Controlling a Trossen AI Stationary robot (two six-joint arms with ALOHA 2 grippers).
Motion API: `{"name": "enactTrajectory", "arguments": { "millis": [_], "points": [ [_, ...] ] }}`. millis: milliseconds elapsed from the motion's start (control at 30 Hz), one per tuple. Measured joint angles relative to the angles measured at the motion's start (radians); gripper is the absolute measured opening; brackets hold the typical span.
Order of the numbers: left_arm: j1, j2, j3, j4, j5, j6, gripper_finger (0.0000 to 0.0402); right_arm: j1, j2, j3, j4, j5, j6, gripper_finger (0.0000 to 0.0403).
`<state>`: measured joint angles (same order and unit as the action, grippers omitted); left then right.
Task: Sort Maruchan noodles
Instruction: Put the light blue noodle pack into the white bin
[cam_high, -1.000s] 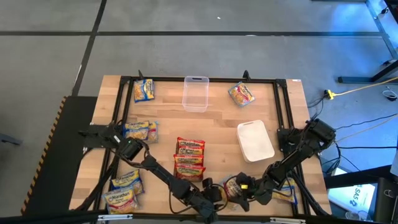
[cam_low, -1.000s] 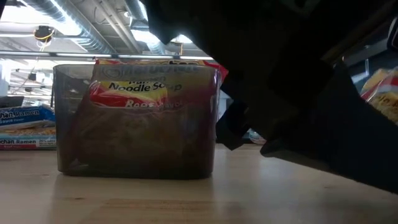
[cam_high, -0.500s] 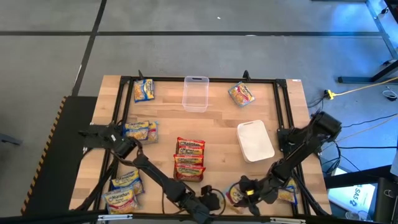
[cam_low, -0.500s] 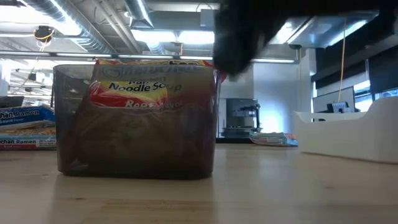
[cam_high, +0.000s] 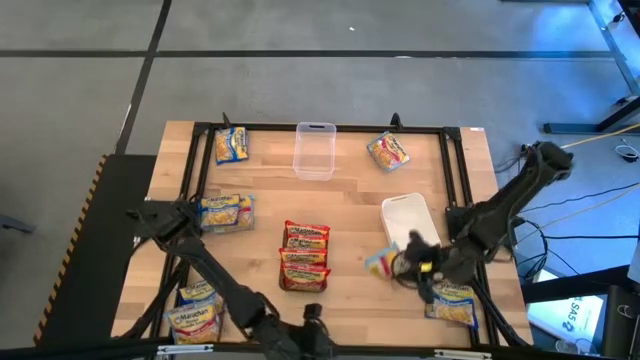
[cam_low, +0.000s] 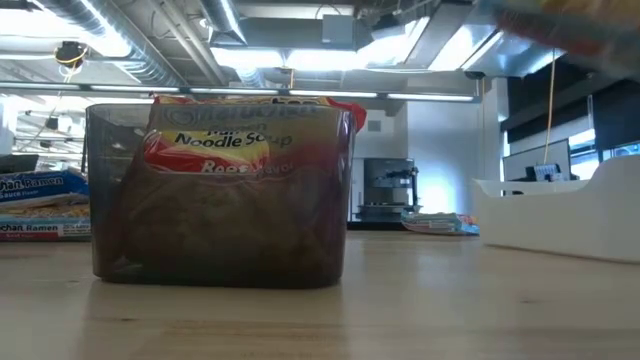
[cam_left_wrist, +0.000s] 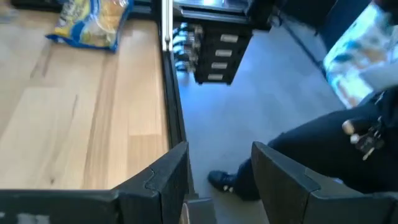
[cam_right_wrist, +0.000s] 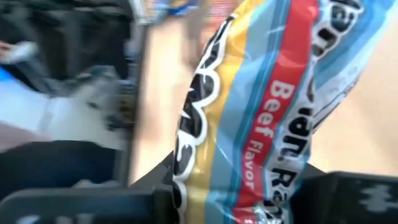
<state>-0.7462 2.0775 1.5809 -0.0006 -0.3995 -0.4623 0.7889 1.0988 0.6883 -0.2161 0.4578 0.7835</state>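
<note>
My right gripper (cam_high: 402, 263) is shut on a Maruchan packet (cam_high: 381, 262) with a red and blue "Beef Flavor" label, held above the table beside the white container (cam_high: 410, 226). The packet fills the right wrist view (cam_right_wrist: 267, 106) and blurs across the low view's top right (cam_low: 570, 20). My left gripper (cam_high: 311, 322) is open and empty at the table's near edge; its fingers (cam_left_wrist: 168, 177) show with a wide gap. Red packets (cam_high: 305, 256) sit in a grey container (cam_low: 110, 200) at the middle. My right gripper pinches the packet between its two fingers by the end (cam_right_wrist: 249, 193) nearest the gripper. The fingers come from the table's right side. The packet is lifted clear of the table and sticks out past the fingertips toward the table's left.
Blue packets lie at the far left (cam_high: 231, 145), the left (cam_high: 225, 211) and the near left (cam_high: 198, 312). A pinkish packet (cam_high: 388, 151) lies at the back, another packet (cam_high: 452, 304) at the near right. A clear container (cam_high: 313, 150) stands at the back.
My right gripper has risen from the table's near edge and gone toward the far edge, carrying the packet clear of the table to a spot beside the white container. My left gripper has drawn back from the packet toward the near edge and the left.
</note>
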Motion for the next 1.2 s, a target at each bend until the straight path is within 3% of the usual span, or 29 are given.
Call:
{"name": "enactTrajectory", "arguments": {
  "millis": [233, 433, 567, 700, 833, 1200],
  "points": [
    [-0.007, -0.159, -0.333, 0.342, -0.031, 0.002, 0.0169, -0.208, -0.179, 0.0, -0.382, -0.049, -0.109, 0.0099],
    [0.013, -0.232, -0.525, 0.502, -0.024, 0.002, 0.0169, -0.402, -0.19, 0.015, -0.642, -0.173, -0.32, 0.01],
    [0.052, -0.246, -0.573, 0.53, -0.001, -0.013, 0.0169, -0.516, -0.13, 0.015, -0.715, -0.193, -0.461, 0.0101],
    [0.087, -0.246, -0.587, 0.531, 0.06, -0.037, 0.0169, -0.606, -0.055, 0.015, -0.715, -0.277, -0.518, 0.01],
    [0.105, -0.246, -0.587, 0.535, 0.101, -0.052, 0.0169, -0.636, 0.029, 0.015, -0.677, -0.345, -0.522, 0.0103],
    [0.104, -0.246, -0.587, 0.565, 0.095, -0.036, 0.0169, -0.687, 0.204, 0.021, -0.638, -0.435, -0.585, 0.0105]
  ]
}}
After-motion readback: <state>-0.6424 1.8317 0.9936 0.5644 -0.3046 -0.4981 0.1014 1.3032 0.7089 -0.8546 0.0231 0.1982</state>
